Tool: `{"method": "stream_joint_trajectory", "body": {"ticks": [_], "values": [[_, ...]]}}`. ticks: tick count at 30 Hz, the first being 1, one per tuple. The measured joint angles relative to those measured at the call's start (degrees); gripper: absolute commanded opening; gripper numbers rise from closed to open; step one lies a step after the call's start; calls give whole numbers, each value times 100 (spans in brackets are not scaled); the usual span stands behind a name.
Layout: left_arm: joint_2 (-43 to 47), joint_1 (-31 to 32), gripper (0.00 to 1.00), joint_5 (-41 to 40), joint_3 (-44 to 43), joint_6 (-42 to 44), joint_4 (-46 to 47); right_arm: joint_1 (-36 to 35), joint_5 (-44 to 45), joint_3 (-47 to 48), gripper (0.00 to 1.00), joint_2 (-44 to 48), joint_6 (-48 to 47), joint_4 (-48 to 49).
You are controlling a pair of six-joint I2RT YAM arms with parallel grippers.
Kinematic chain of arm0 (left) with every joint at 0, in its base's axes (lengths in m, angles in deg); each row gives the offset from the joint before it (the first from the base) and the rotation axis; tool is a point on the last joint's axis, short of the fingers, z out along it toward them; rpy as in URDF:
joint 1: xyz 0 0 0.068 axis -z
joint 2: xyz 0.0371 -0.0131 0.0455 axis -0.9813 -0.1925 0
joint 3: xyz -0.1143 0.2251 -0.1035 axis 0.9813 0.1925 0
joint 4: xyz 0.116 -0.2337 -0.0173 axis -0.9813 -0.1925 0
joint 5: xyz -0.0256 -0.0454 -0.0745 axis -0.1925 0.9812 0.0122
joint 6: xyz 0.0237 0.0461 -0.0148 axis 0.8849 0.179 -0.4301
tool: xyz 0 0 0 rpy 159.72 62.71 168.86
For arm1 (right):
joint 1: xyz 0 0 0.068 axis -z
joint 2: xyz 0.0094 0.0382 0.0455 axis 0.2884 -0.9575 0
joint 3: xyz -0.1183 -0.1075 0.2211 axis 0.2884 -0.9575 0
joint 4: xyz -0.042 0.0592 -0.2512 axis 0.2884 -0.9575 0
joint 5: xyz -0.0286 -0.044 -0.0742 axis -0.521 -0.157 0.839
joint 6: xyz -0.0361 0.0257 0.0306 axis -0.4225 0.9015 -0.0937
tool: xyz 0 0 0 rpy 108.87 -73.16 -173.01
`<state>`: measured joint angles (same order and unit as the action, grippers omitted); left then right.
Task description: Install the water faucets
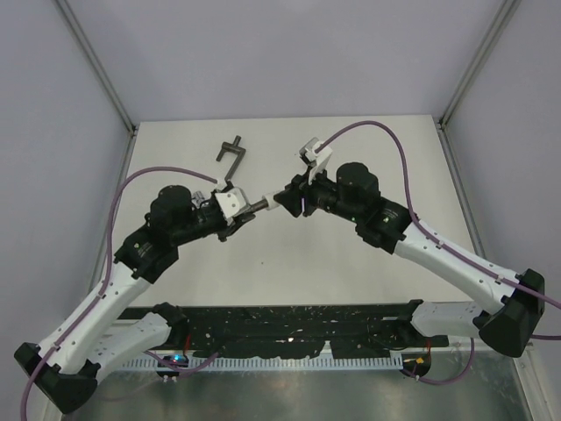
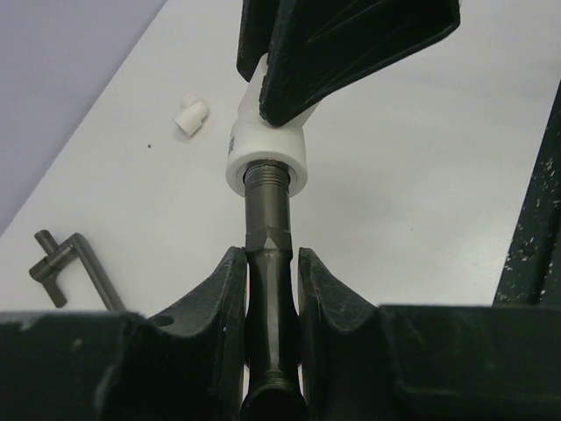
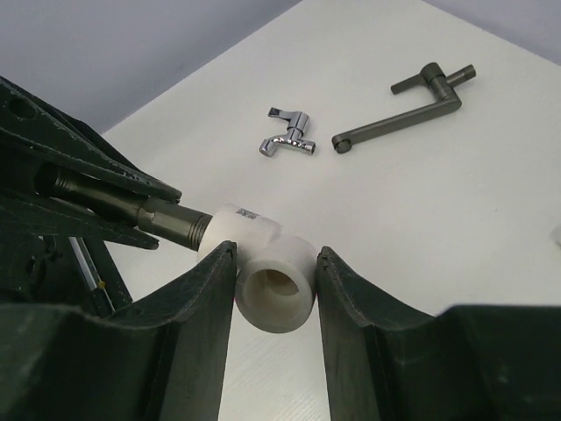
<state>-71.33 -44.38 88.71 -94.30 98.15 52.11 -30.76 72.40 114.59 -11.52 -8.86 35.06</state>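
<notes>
My left gripper [image 2: 266, 254] is shut on the dull dark grey-bronze faucet [image 2: 267, 219] and holds it above the table [image 1: 351, 254]. The faucet's threaded end sits in the mouth of a white elbow fitting [image 2: 267, 158]. My right gripper [image 3: 276, 254] is closing on that elbow [image 3: 273, 281], whose other mouth faces the right wrist camera. The two grippers [image 1: 241, 210] [image 1: 289, 197] meet nose to nose over the table's middle. The dark faucet also shows in the right wrist view [image 3: 166, 219]. The shiny silver faucet [image 3: 287, 136] lies on the table beyond, on its side.
A long dark T-handled bar [image 1: 232, 156] lies at the back of the table, also in both wrist views [image 2: 66, 267] [image 3: 403, 110]. A second white elbow fitting [image 2: 189, 114] lies loose on the table. Grey walls stand on three sides.
</notes>
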Motion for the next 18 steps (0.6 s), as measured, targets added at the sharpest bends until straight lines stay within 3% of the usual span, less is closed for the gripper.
{"method": "stream_joint_trajectory", "body": {"ticks": [6, 12, 13, 17, 18], "values": [[39, 597, 0, -195, 151, 1012, -221, -107, -260, 280, 5, -282, 157, -319], [256, 859, 0, -184, 614, 1318, -136, -223, -459, 391, 6, -374, 299, -308], [273, 859, 0, -223, 688, 1287, -74, -223, -459, 391, 11, -374, 304, -306], [184, 844, 0, -407, 933, 758, 284, -118, -496, 387, 61, -330, 188, -271], [149, 824, 0, -420, 986, 597, 369, -50, -555, 372, 66, -282, 133, -264]]}}
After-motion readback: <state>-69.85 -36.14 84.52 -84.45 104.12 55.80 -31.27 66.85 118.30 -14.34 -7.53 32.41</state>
